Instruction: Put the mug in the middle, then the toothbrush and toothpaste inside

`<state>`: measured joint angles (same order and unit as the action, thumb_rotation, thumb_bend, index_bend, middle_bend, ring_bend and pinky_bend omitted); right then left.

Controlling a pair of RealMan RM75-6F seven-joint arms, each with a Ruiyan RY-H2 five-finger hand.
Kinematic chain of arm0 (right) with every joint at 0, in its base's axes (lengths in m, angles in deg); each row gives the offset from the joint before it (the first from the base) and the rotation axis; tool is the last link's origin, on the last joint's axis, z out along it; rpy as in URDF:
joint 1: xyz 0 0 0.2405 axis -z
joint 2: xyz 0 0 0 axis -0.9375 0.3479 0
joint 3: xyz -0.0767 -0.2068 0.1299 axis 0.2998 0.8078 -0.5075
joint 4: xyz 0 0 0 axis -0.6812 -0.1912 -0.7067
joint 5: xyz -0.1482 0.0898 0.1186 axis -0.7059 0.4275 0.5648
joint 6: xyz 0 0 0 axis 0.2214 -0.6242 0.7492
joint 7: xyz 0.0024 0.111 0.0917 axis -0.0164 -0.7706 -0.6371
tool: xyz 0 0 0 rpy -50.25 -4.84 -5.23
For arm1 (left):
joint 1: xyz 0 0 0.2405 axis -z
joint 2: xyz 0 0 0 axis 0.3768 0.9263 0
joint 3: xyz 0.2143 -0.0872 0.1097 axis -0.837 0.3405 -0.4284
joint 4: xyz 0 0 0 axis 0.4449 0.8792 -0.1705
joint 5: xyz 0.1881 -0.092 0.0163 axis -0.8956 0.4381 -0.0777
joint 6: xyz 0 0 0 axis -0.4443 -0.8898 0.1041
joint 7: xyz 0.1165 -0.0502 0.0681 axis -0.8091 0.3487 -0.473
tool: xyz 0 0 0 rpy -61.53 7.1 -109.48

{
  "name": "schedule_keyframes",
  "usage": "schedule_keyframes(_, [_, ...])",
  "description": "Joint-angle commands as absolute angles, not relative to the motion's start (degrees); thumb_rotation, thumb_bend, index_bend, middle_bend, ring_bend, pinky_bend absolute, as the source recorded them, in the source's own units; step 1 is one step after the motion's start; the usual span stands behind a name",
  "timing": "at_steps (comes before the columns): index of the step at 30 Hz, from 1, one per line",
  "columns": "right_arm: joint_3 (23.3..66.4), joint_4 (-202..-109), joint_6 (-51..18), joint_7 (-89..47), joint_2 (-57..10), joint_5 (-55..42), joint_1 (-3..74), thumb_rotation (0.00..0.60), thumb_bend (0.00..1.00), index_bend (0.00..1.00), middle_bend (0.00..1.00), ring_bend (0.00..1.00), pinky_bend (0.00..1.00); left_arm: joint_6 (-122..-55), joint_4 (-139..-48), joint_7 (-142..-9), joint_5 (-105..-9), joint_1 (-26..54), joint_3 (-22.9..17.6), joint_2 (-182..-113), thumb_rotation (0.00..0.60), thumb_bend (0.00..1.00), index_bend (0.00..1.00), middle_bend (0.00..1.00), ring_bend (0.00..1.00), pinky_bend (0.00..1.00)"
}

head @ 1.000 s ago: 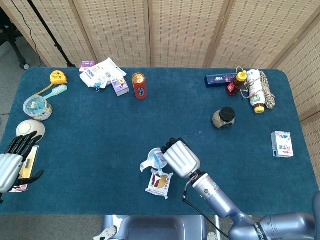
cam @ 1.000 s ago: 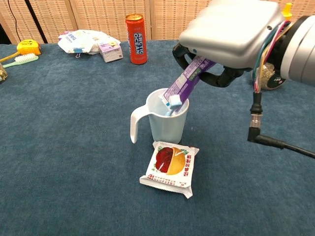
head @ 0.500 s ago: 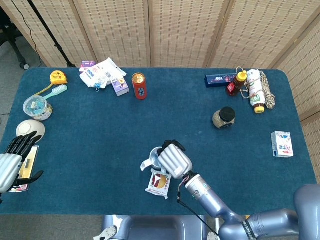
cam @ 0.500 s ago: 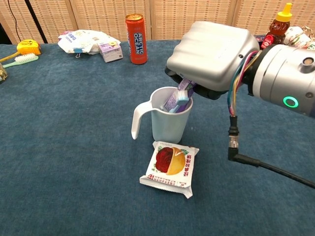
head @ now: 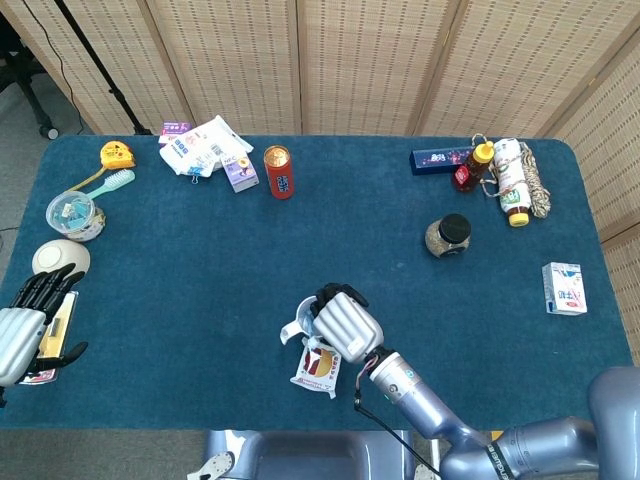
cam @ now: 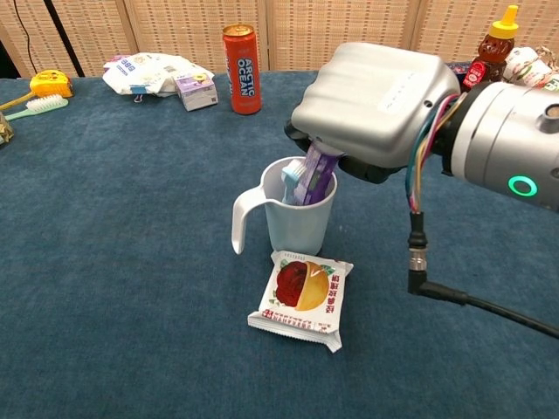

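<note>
Left hand [head: 25, 335] is resting idle at the left table edge, fingers loosely apart, while our right hand [cam: 371, 109] is hovering directly above the white plastic mug [cam: 293, 218], gripping the purple toothpaste tube [cam: 316, 177] nearly upright inside it.

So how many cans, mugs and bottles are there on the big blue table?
Cans: 1, the red can
Mugs: 1, the white mug
Bottles: 2, the brown bottle and the white-label bottle beside it
Total: 4
</note>
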<state>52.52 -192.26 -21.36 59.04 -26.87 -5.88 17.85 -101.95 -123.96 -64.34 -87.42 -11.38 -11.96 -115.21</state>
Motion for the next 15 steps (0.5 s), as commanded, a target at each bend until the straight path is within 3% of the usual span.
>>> schedule_keyframes(1, [52.7, -193.0, -21.6, 59.0, -26.4, -6.0, 17.8, 0.6, 0.65, 0.3, 0.28, 0.3, 0.67, -102.0, -123.9, -64.3, -87.3, -11.4, -11.9, -115.2, 0.6, 0.22, 0.0, 0.0, 0.0, 0.0])
schedule_keyframes(15, [52.2, -198.5, -24.6, 59.8, -21.9, -7.0, 18.4, 0.6, 0.65, 0.27, 0.25, 0.28, 0.66, -101.8, -124.0, -64.6, -87.3, -11.3, -12.0, -115.3, 0.6, 0.22, 0.0, 0.0, 0.0, 0.0])
